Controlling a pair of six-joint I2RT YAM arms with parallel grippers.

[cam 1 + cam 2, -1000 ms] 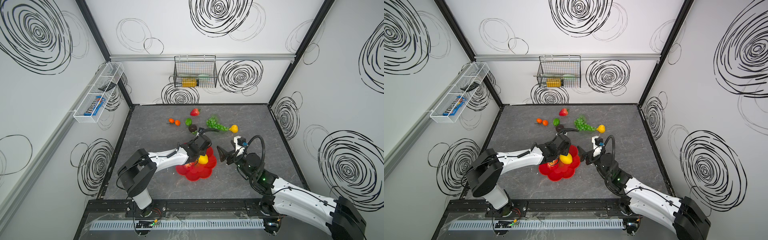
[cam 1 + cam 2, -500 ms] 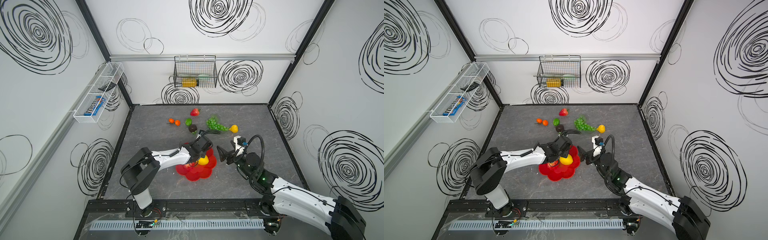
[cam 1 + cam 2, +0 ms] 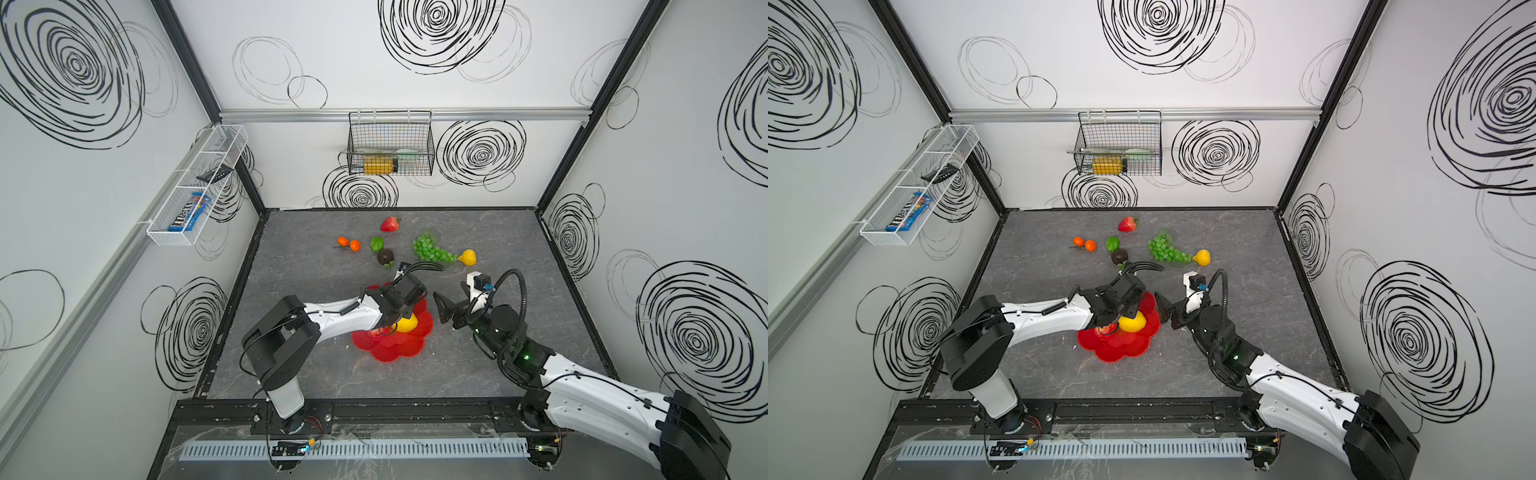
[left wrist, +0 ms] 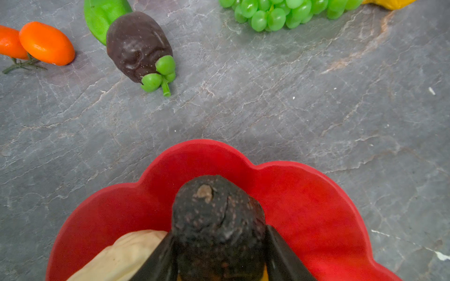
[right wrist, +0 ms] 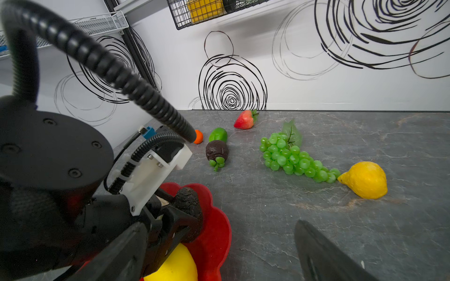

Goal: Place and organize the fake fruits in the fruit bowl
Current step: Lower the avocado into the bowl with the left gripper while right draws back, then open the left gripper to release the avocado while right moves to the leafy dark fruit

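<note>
The red scalloped fruit bowl (image 3: 399,353) (image 3: 1121,347) sits mid-table. My left gripper (image 4: 219,231) (image 3: 405,316) hangs over its far side, shut on a dark avocado (image 4: 216,211) (image 5: 188,202) whose tip points outward. In the bowl lie a yellow lemon (image 3: 406,323) (image 5: 175,267), a red apple (image 3: 380,331) and a cream lumpy piece (image 4: 121,255). Behind the bowl on the table are a strawberry (image 3: 390,224), two oranges (image 3: 348,243), a lime (image 3: 376,243), a dark mangosteen (image 3: 385,257), green grapes (image 3: 430,249) and a pear (image 3: 467,257). Just right of the bowl, my right gripper (image 3: 442,309) (image 5: 220,225) is open and empty.
A black wire basket (image 3: 390,143) with a yellow bottle hangs on the back wall. A white mesh tray (image 3: 195,187) is fixed to the left wall. The two grippers are close together at the bowl's right rim (image 5: 219,231).
The left arm has shifted slightly over the bowl with the avocado, and its fingers have eased a little wider. The right arm has stayed still.
</note>
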